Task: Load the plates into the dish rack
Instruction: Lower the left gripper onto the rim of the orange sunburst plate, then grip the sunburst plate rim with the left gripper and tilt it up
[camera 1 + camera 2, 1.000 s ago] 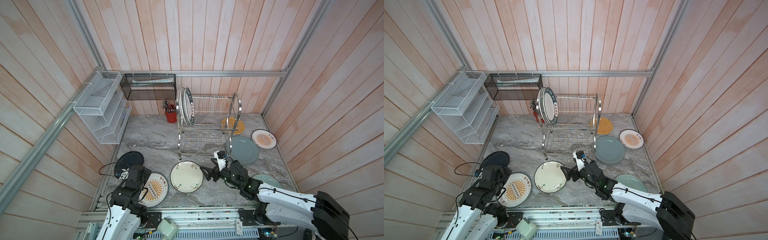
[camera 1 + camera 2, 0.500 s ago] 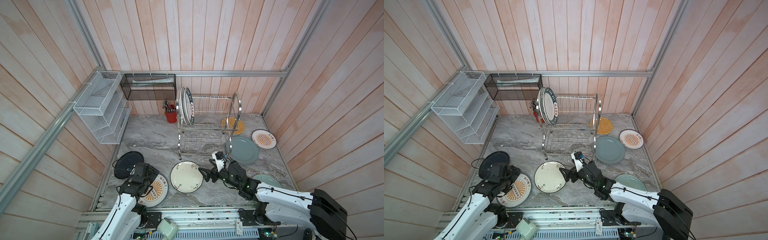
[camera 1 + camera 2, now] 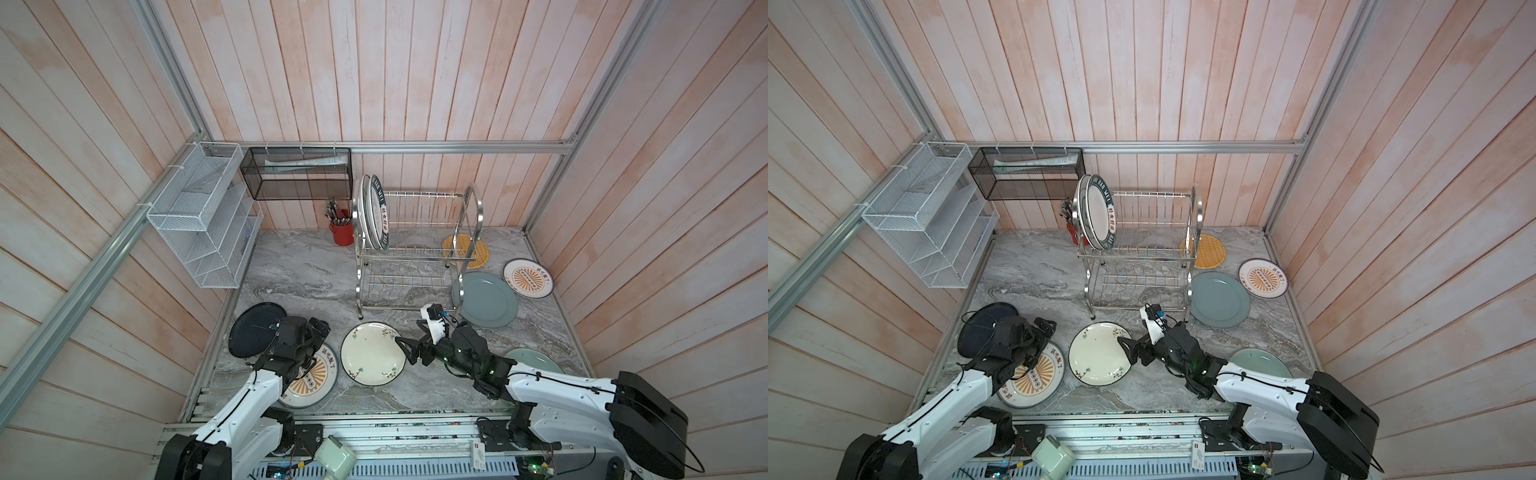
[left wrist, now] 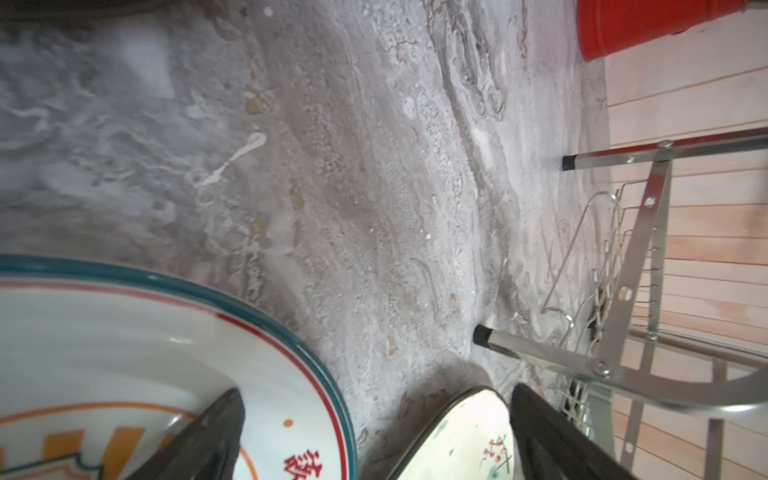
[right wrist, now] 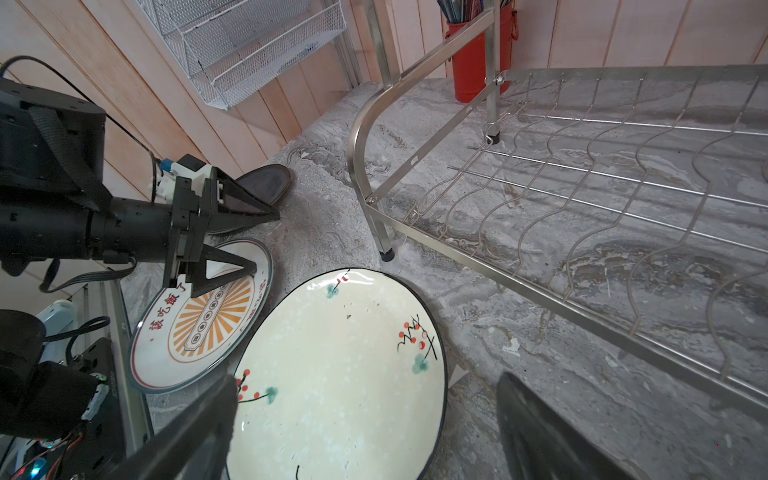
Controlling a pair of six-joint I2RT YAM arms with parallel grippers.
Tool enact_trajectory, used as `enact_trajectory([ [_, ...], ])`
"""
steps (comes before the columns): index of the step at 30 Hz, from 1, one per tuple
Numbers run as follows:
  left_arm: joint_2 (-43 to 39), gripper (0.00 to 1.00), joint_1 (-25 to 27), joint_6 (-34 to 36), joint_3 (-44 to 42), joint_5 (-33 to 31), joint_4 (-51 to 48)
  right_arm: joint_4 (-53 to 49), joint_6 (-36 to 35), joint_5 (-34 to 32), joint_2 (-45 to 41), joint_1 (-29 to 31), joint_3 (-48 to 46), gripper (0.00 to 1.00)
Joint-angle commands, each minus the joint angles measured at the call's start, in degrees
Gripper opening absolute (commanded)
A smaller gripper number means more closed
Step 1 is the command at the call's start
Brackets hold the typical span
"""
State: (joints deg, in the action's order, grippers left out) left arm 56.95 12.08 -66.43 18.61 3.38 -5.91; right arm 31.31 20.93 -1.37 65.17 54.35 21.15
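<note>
Stainless wire dish rack (image 3: 417, 249) is my reference point on the marble counter (image 3: 299, 274). At least two dark-lettered plates (image 3: 376, 216) stand upright at the left end of its upper tier. A red cup (image 3: 343, 235) sits by the rack's back-left corner.

All the other plates lie on the counter:
- The cream floral plate (image 3: 371, 354) is just in front of the rack's front-left foot.
- The sunburst plate (image 3: 311, 382) is front-left of the rack.
- The black plate (image 3: 253, 332) is further left again.
- The grey-blue plate (image 3: 488, 299) is just beside the rack's front-right foot.
- The orange lattice plate (image 3: 478, 253) is behind the rack's right end frame.
- The second sunburst plate (image 3: 528, 278) is well right of the rack.
- The pale green plate (image 3: 536, 359) is front-right of the rack, partly under my right arm.

My left gripper (image 5: 266, 241) has its jaws spread wide with nothing between them. It hangs over the sunburst plate's rack-side edge. My right gripper (image 3: 404, 351) also has its jaws spread wide, straddling the cream floral plate's right rim. One finger is above the plate and the other above bare counter. It doesn't touch the plate.
</note>
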Motion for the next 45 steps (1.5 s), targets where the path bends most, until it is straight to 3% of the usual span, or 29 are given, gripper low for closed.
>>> enact_trajectory([
  [1,3.81,1.00,0.25,-2.77,-0.99,-0.01,9.80,1.47,-0.63,0.44,0.36,0.41,1.37,0.97],
  [9,15.61,1.00,0.26,-5.72,1.82,-2.59,25.10,2.01,-0.94,0.38,0.48,0.41,1.20,0.97],
  [15,23.49,1.00,-0.31,-1.93,10.03,2.54,26.30,2.03,-1.14,0.38,0.86,0.41,1.27,0.97],
  [19,15.90,1.00,-0.47,5.00,13.02,3.04,13.20,2.03,-1.71,-0.21,-0.07,0.45,0.99,0.97],
  [23,-0.40,1.00,-0.72,9.48,11.51,-0.71,-5.27,3.62,-2.03,0.01,-0.07,0.40,0.17,0.98],
  [27,-19.40,0.99,-3.33,8.53,7.23,-1.90,-22.53,5.10,-2.73,2.06,0.28,0.49,0.04,0.98],
  [32,-34.14,0.92,-3.64,0.99,3.71,-4.43,-37.29,7.79,-3.21,4.07,0.05,0.50,-1.18,0.98],
  [35,-37.41,0.86,-3.64,-1.58,0.73,-4.07,-36.87,7.98,-3.04,4.30,0.32,0.50,-1.17,0.98],
  [39,-33.68,0.77,-3.57,-3.51,-3.48,-0.97,-30.64,8.37,-3.38,4.32,-0.30,0.50,-1.55,0.98],
  [45,-29.50,0.77,-3.64,-5.87,-5.19,-3.11,-29.77,7.88,-3.95,3.81,-0.65,0.50,-1.47,0.98],
])
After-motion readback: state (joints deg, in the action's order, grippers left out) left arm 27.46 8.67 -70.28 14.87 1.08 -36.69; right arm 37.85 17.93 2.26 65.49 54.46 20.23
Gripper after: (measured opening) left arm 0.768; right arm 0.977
